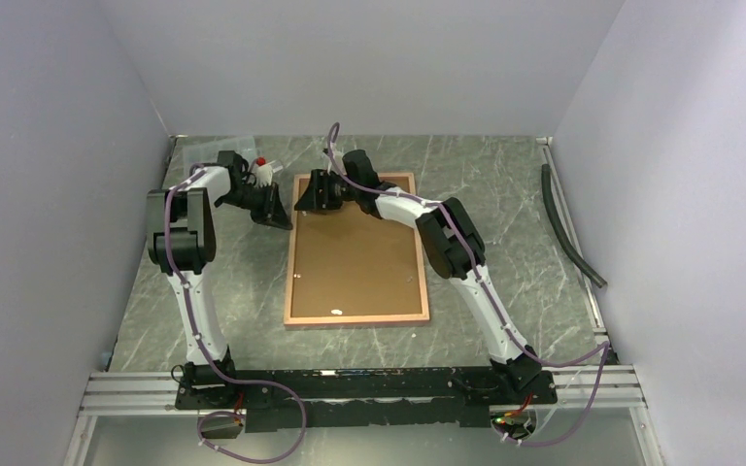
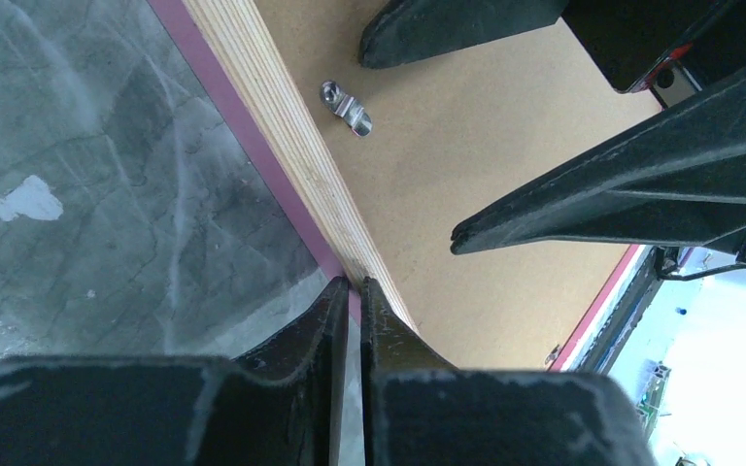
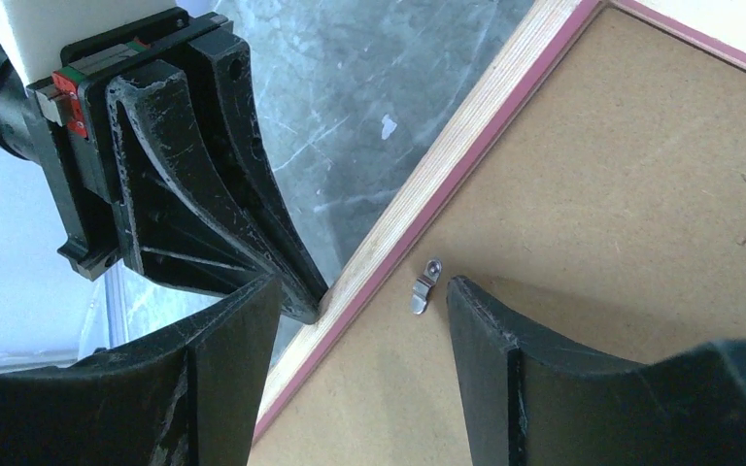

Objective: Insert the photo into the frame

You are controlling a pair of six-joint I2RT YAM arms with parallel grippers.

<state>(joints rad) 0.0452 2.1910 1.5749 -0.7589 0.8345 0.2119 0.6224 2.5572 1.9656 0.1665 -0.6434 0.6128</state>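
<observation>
Two arms stand bolted at the near edge of the marbled table (image 1: 505, 243). The left one climbs straight away from its base, folds at the elbow and turns its forearm inward. The right one slants inward across the table and stretches over the far end of the frame (image 1: 355, 318).

That frame lies flat in the middle of the table, tan wood side up, with a pink strip showing along its rim and a brown backing board (image 1: 355, 252) sitting inside it.

At the frame's far left side, the left gripper (image 2: 355, 286) points down, its jaws drawn almost together with only a sliver between them. Its tips touch the outer edge of the wooden rim; whether they pinch anything I cannot tell. A red and green strip on this gripper's body bears no writing that can be read.

Just beside it, the right gripper (image 3: 364, 286) stands wide and holds nothing. It is over the board inside the same rim, one finger near the left gripper, the other beside a small metal clip (image 3: 425, 288).

Farther right, a black hose (image 1: 568, 223) lies along the table's edge
</observation>
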